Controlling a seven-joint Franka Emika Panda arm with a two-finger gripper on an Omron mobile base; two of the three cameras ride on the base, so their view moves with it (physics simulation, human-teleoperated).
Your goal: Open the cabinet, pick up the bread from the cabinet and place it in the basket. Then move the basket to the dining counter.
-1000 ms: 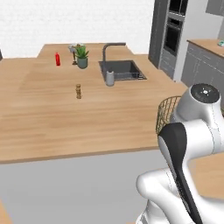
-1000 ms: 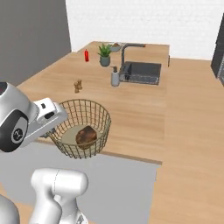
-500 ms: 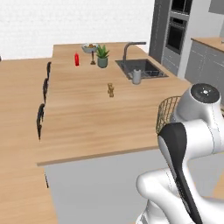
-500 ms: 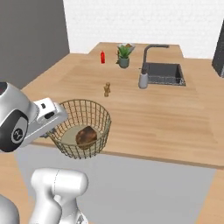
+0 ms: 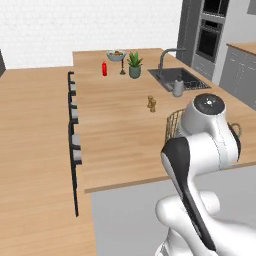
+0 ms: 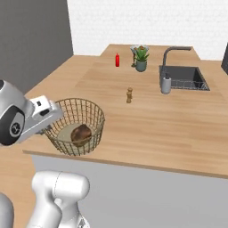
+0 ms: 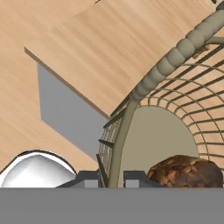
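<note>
Wire basket (image 6: 76, 127) held by its rim over the near edge of the dining counter (image 6: 178, 124), with the bread (image 6: 81, 134) inside it.

From left to right in the right base view: the gripper (image 7: 110, 177) pinches the basket's left wall (the hand view shows one fingertip on either side of the mesh, pressed onto it); the dark-brown bread lies on the basket's floor, slightly right of centre; further right and back, well apart from the basket, stand a red bottle, a small pepper mill (image 6: 129, 95), a potted plant (image 6: 141, 58), a grey soap dispenser (image 6: 166, 84) and the inset sink (image 6: 180, 77) with its dark faucet (image 6: 174, 51).
</note>
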